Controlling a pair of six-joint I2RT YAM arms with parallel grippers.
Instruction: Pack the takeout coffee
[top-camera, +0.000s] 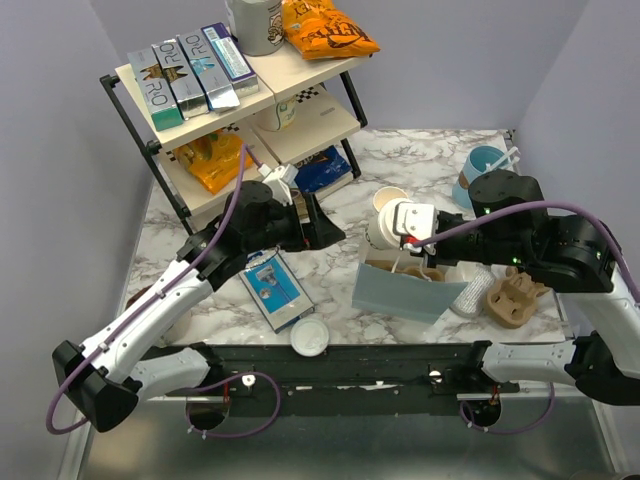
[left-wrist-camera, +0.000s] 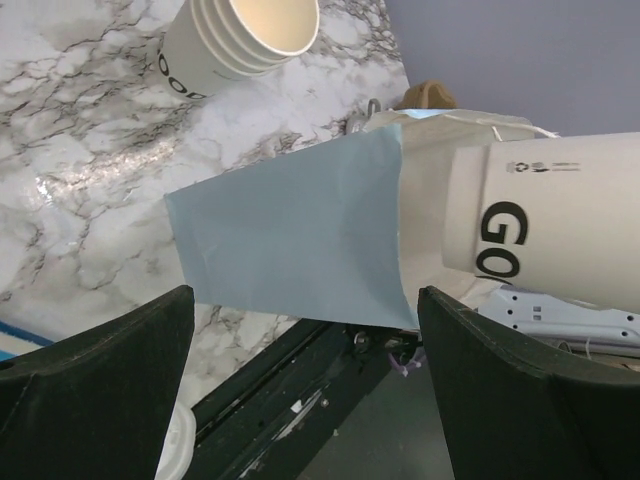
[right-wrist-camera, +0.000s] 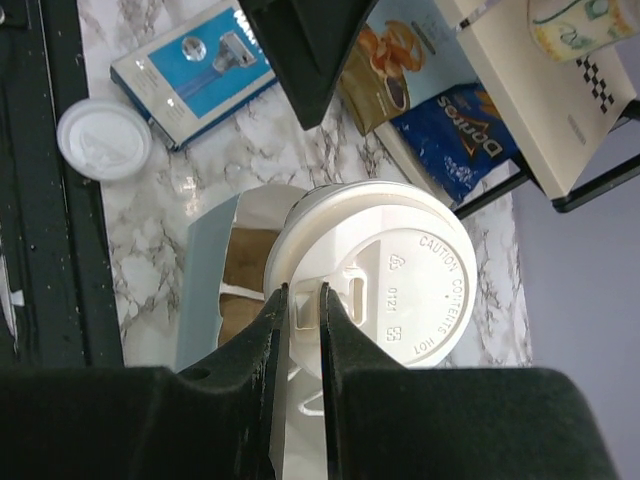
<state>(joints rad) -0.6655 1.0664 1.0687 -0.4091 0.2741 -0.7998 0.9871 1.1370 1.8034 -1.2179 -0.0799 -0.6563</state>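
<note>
Cream takeout coffee (right-wrist-camera: 390, 290), pinched by its lid in the right gripper (right-wrist-camera: 300, 320), points base-first into the blue bag (left-wrist-camera: 290, 240) at frame centre; left gripper (left-wrist-camera: 305, 300) stands wide and empty.

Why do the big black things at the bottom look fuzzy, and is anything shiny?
Left wrist view: the left fingers sit right by the lens, so they look soft; light glints off the marble table. Right wrist view: the right fingers blur too, yet the takeout coffee lid's print reads sharp.

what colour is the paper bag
Pale blue; the bag shows best in the left wrist view.
</note>
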